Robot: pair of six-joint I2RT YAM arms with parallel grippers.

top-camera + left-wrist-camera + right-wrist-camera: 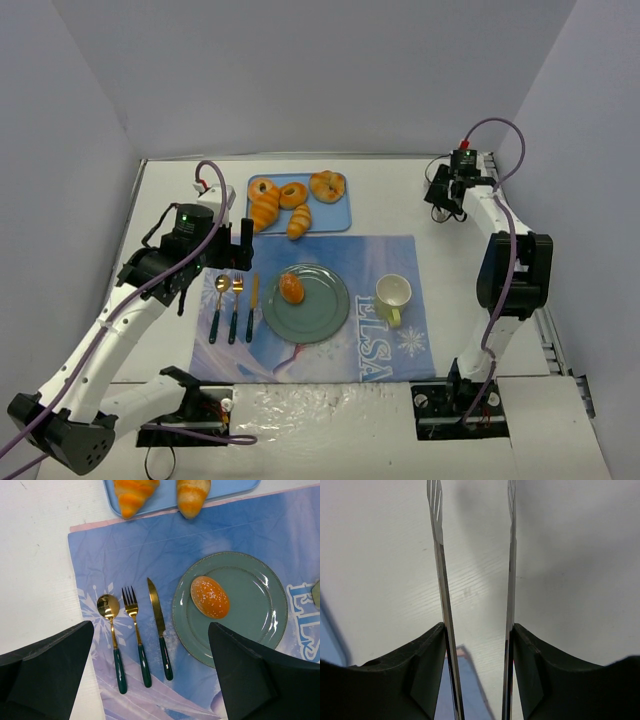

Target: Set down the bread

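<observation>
White table (400,200); plain pale grey walls (320,70) on three sides.

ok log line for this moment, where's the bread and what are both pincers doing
bread: on plate | left pincer: open, empty, above placemat | right pincer: shut on tongs, over table

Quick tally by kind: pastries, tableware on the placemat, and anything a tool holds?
Small sesame-seeded golden-orange oval bun: 1
Round orange buns: 3
Ridged croissant-like rolls: 2
Gold cutlery pieces with dark green handles: 3
Grey-green round plate: 1
Pale yellow cup: 1
Metal tongs in the right tool: 1
Total: 12
</observation>
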